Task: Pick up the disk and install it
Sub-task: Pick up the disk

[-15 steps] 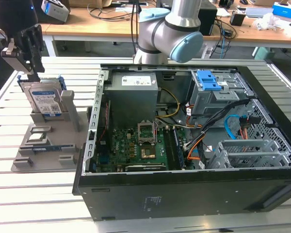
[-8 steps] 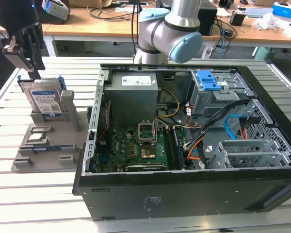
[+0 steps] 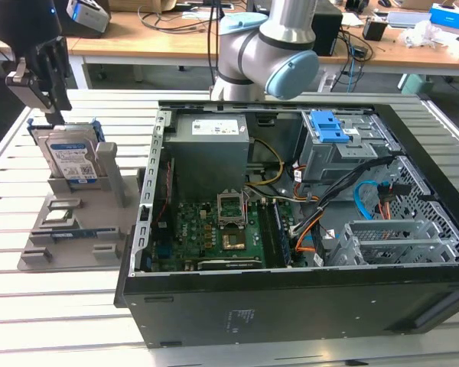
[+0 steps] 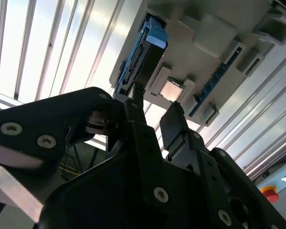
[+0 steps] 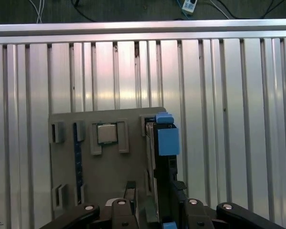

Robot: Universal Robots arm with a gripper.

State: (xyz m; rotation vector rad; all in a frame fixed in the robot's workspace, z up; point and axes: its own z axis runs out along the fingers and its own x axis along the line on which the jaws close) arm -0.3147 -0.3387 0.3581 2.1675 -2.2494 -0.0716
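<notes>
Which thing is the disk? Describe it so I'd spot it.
Look to the exterior view's left of the open computer case, at the grey stand. The disk stands upright in it, under the black claw: silver, blue-framed, with a white-and-blue label, unlike the small parts lying flat beside it.

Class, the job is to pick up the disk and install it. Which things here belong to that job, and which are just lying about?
Belong to the job: disk, upright in the grey holder; gripper, open over the disk; open computer case.
Just lying about: processor chip and memory module in the holder; cables and boxes on the back desks.
</notes>
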